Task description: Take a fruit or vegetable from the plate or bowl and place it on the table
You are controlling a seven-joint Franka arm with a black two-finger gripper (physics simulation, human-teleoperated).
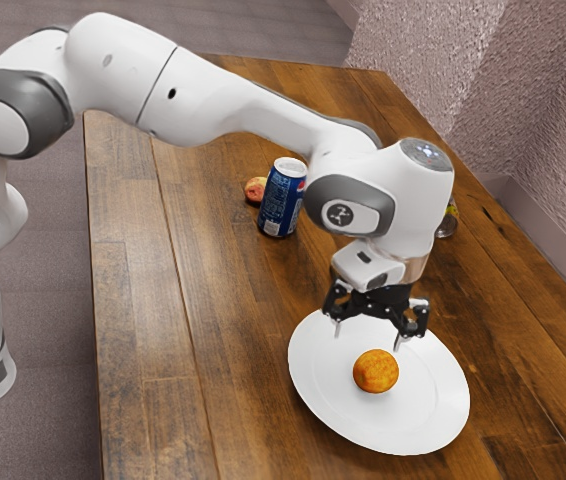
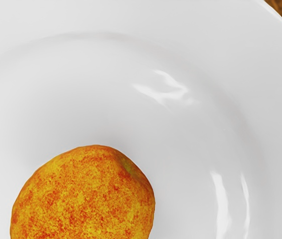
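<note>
The hand [image 1: 368,339] is above the plate [image 1: 428,410], its fingers apart. The orange fruit [image 1: 375,371] lies on this plate; one should centre both fingers around it (being round, it may roll), lower straight, and close gently.

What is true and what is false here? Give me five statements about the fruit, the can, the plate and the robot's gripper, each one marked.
1. The orange-yellow fruit lies on the white plate. True.
2. The gripper is closed around that fruit. False: its two fingers stand apart above the plate, holding nothing.
3. The blue can is lying on its side. False: it stands upright on the table.
4. A small reddish round thing is near the can. True.
5. The plate holds two fruits. False: there is only one on it.
</note>
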